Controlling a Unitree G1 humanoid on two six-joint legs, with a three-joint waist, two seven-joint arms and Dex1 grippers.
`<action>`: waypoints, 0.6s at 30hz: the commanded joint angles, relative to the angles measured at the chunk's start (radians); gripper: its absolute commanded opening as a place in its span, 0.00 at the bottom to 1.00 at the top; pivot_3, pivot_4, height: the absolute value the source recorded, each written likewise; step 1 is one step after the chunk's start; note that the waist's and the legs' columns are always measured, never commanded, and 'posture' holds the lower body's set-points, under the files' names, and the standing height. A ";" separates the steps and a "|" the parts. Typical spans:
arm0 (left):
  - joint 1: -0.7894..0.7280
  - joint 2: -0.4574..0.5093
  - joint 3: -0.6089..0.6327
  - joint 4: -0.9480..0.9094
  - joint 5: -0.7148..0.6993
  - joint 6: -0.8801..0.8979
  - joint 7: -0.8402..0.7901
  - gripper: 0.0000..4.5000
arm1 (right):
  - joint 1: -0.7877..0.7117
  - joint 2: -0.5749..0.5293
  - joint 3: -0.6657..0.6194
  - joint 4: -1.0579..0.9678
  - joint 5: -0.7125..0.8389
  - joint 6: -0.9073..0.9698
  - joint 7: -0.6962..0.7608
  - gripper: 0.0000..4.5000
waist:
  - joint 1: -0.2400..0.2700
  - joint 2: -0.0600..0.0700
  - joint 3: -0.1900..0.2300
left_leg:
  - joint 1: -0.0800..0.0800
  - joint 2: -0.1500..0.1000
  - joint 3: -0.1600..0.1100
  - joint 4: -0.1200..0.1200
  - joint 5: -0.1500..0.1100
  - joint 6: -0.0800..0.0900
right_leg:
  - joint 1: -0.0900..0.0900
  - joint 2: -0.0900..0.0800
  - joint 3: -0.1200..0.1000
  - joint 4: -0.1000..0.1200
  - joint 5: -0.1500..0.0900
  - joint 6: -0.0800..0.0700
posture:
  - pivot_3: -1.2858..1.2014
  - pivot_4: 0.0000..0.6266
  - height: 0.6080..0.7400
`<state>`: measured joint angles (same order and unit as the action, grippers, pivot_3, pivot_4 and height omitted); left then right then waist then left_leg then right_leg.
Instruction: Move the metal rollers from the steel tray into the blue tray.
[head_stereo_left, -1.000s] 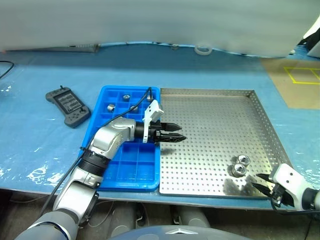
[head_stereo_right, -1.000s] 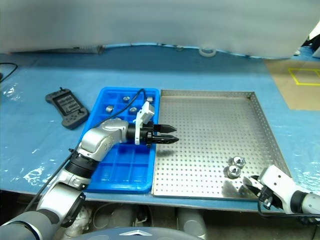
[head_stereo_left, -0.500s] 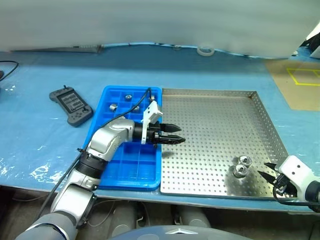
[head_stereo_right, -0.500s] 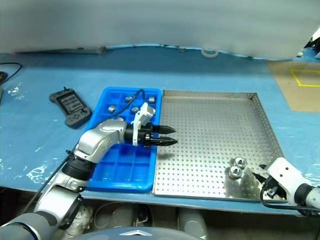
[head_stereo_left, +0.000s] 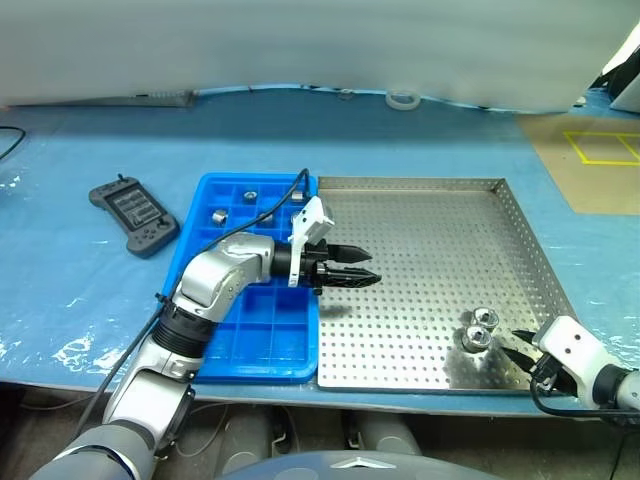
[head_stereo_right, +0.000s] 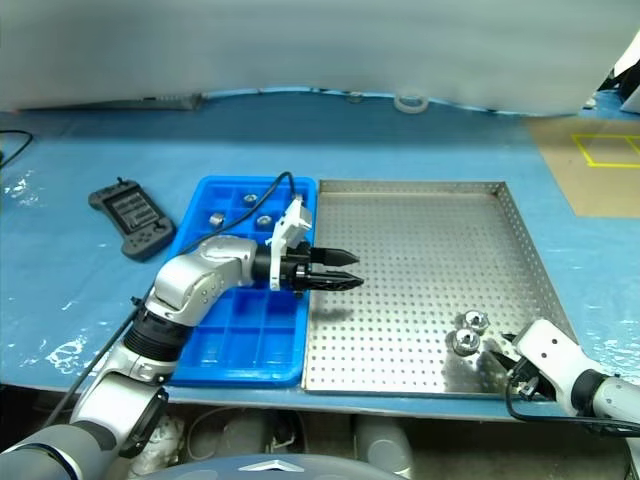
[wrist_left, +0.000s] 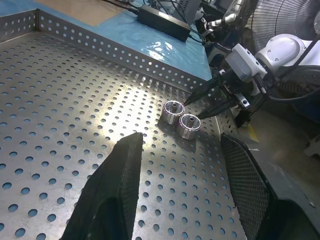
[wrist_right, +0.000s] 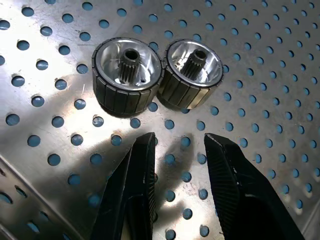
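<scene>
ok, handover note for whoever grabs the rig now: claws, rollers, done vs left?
Left claw: open, empty, level above the steel tray next to the blue tray.
Right claw: open, empty, just short of two metal rollers standing side by side in the steel tray's near right corner.
Done: three rollers sit in the blue tray's far compartments.
Left: those two.

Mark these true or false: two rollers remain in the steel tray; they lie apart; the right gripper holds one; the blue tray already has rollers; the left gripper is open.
1. Two shiny metal rollers remain in the perforated steel tray: true.
2. They lie apart: false, they touch side by side.
3. The right gripper holds one: false, it is open just short of them.
4. The blue plastic compartment tray already has rollers: true.
5. The left gripper is open: true, and empty.
</scene>
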<state>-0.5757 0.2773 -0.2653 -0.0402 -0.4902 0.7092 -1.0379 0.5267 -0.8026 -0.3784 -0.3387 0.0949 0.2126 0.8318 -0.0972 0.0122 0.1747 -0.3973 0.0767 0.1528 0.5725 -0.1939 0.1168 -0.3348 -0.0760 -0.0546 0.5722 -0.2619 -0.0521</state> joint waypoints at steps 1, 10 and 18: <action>0.001 -0.002 0.012 -0.048 -0.023 0.010 0.012 0.57 | -0.061 0.012 0.045 -0.105 0.057 0.075 0.003 0.36 | -0.004 0.000 0.000 | 0.000 0.000 0.000 0.000 0.000 0.000 | 0.000 0.000 0.000 0.000 0.000 0.000 | 0.34 0.24 1.00; -0.007 0.006 0.023 -0.012 -0.016 -0.011 0.022 0.57 | -0.205 0.030 0.196 -0.035 -0.021 0.057 -0.058 0.36 | 0.005 0.001 -0.001 | -0.001 0.000 0.000 0.000 0.000 0.001 | 0.000 0.000 0.000 0.000 0.000 0.000 | 0.35 0.24 1.00; -0.004 -0.009 0.007 0.051 0.008 -0.070 0.017 0.57 | -0.277 0.089 0.265 0.015 -0.064 0.042 -0.130 0.36 | 0.001 0.001 -0.001 | -0.001 0.000 0.000 0.000 0.000 0.001 | -0.001 0.000 0.000 0.001 0.000 0.000 | 0.35 0.24 1.00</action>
<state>-0.5742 0.2737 -0.2604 0.0099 -0.4862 0.6662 -1.0124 0.2620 -0.7224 -0.1276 -0.3221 0.0392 0.2616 0.7182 -0.0958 0.0134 0.1740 -0.3980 0.0767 0.1528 0.5731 -0.1938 0.1171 -0.3351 -0.0760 -0.0548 0.5733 -0.2618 -0.0523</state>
